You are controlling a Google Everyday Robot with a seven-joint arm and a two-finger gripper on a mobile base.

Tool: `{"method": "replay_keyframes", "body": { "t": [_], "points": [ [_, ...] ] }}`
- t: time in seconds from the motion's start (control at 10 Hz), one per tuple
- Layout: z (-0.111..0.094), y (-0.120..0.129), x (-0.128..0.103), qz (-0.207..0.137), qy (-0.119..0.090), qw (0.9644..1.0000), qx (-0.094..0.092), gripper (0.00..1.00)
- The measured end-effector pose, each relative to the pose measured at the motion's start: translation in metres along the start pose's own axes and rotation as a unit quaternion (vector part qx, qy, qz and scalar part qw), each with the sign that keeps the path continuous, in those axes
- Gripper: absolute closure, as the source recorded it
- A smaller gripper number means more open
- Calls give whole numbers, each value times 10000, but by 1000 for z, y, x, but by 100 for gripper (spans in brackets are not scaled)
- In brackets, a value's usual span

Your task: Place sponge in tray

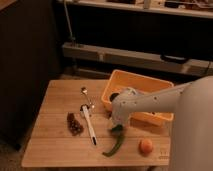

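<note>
A: Gripper (118, 126) where, and holding?
B: Down at the sponge (117, 129), just near of the tray (142, 80), beside the pod (114, 145). Open or closed: cannot tell.
A: Progress?
B: Early, seemingly. Not yet in tray. Left: grasp, lift, carry a little way, release.

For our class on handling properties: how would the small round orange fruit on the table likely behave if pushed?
Being round, the orange fruit would probably roll; it lies near the front edge of the table, so it might fall off. Small, so likely light. The gripper is low by the tray, apart from the fruit.
</note>
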Motion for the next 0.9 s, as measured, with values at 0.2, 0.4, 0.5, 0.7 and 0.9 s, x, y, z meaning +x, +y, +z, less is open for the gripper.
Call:
{"method": "replay_keyframes", "body": {
  "t": [0.2, 0.4, 0.5, 0.7, 0.9],
  "points": [
    [7, 4, -1, 63, 25, 9999, -74, 43],
    [7, 3, -1, 180, 16, 9997, -190, 66],
    [5, 4, -2, 193, 12, 9995, -246, 74],
    [-7, 19, -8, 81, -74, 9989, -456, 95],
    [-36, 40, -15, -282, -207, 9967, -729, 100]
  ]
}}
